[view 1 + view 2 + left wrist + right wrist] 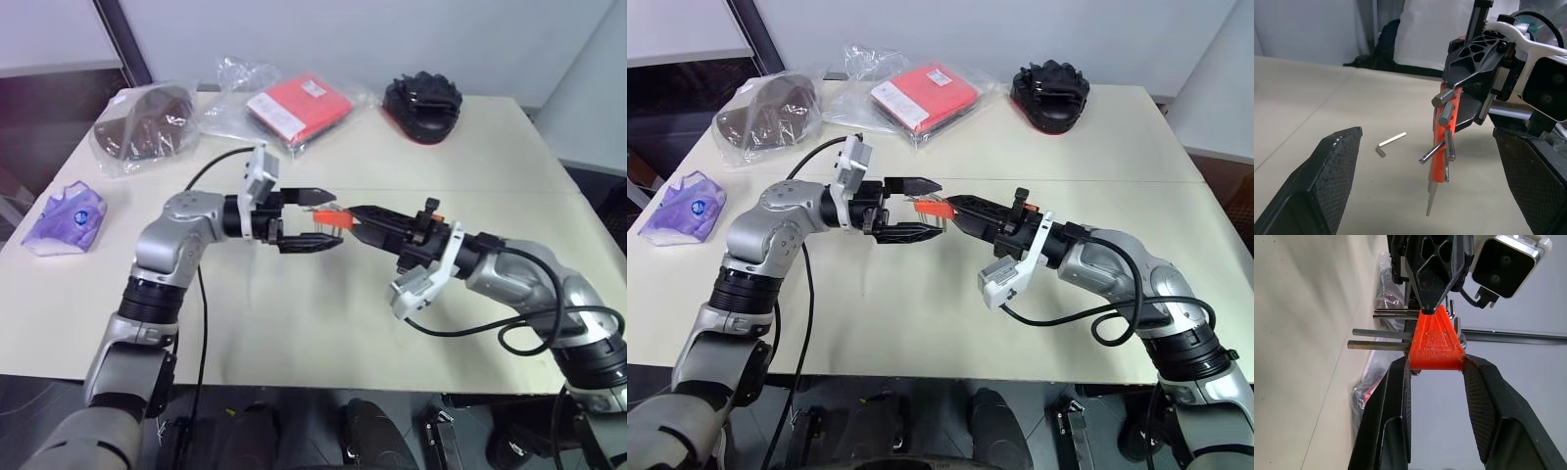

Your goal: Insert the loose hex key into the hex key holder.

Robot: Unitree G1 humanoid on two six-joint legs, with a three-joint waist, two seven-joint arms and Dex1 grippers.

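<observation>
Two robot arms met above the near middle of a pale table (pixel 294 323), their grippers facing each other in mid-air.

The right gripper (pixel 345 217) reached in from the right side, pointing towards the left arm. Its two black fingers (pixel 1396 406) were closed on the hex key holder (pixel 1436 345), a small orange-red block held by its wide end between the finger pads. Several short grey metal keys stuck out of the block, fanned at different angles.

The left gripper (pixel 323 217) came in from the left, and its jaws stood wide open, holding nothing. One finger sat above the holder and one below, so the orange block hung in the gap between them. In the right wrist view the tip of one left finger looked to be touching the narrow point of the block, though I could not be certain of contact.

The loose hex key (pixel 1389 144), a thin L-shaped grey rod, lay flat on the table top, apart from both grippers.

Further back, near the left edge, lay a purple item in a clear bag (pixel 67 217). Beyond it sat a brown object in clear plastic (pixel 145 122). At the far middle was a flat red packet in clear wrap (pixel 297 106), and to its right a black object with a red edge (pixel 423 106).
</observation>
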